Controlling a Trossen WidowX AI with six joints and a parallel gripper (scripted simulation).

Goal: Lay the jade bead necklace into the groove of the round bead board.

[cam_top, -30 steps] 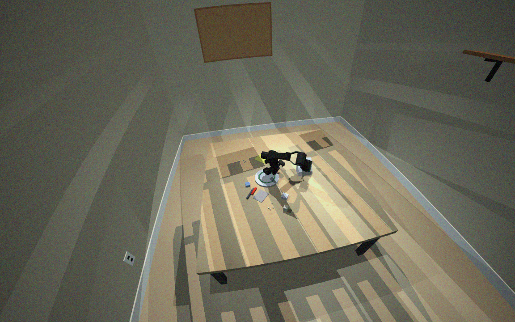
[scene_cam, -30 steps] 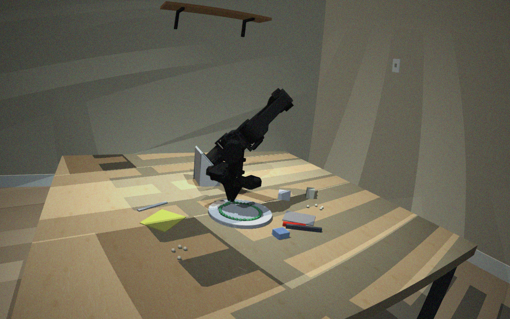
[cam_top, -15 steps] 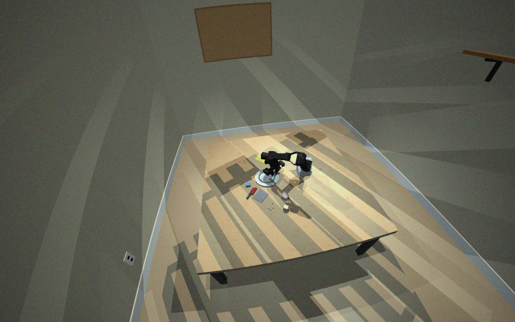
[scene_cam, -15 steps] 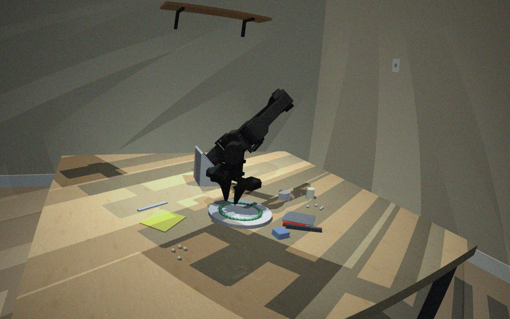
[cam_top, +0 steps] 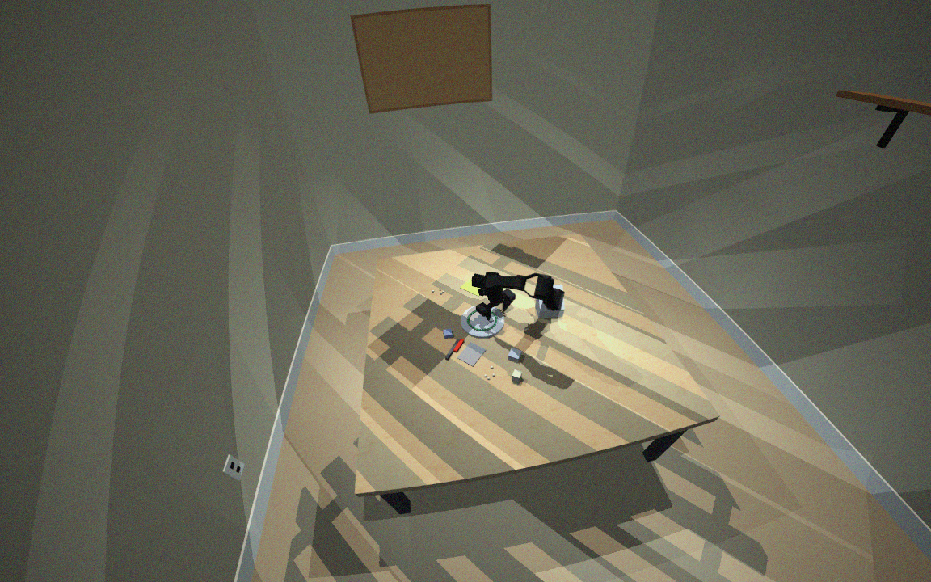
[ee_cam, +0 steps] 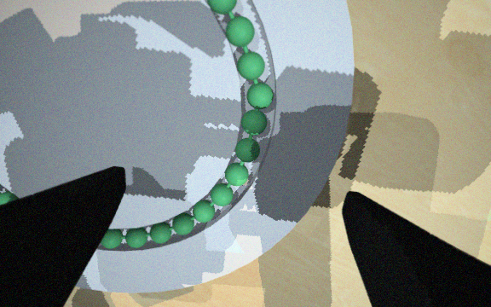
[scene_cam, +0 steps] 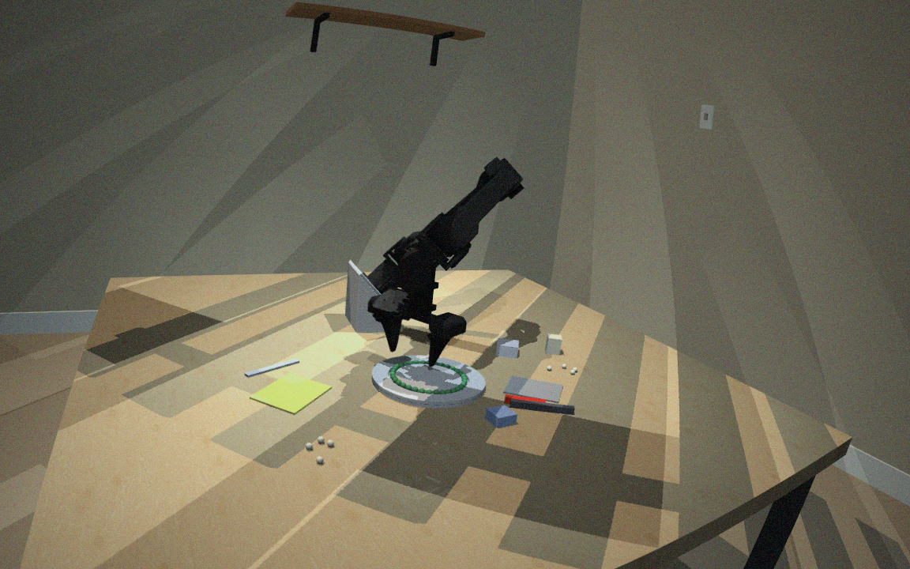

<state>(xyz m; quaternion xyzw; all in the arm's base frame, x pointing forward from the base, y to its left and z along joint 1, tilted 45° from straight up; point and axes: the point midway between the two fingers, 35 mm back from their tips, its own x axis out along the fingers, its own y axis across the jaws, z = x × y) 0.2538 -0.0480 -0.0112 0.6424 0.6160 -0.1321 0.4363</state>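
Note:
The jade bead necklace [scene_cam: 430,391] [ee_cam: 239,31] forms a closed green loop on the round bead board [cam_top: 465,325] [scene_cam: 476,382] [ee_cam: 314,51]. In the wrist view, the beads in sight lie in the groove along its right and lower stretch; the left finger hides part of the loop, and its far part is out of that frame. My gripper [cam_top: 495,312] [scene_cam: 412,357] [ee_cam: 237,189] is wide open and empty, low over the board's edge nearest the arm base. One fingertip is inside the loop, the other beyond the board's rim, with the beads below between them.
Near the board are a blue block [cam_top: 448,333] [scene_cam: 501,416], a grey square plate [cam_top: 471,353] [scene_cam: 533,390] and a red and black tool [scene_cam: 550,407]. A yellow-green sheet [scene_cam: 292,394], a thin rod [scene_cam: 272,367], two pale blocks [scene_cam: 508,347] [scene_cam: 554,344] and small white balls lie around.

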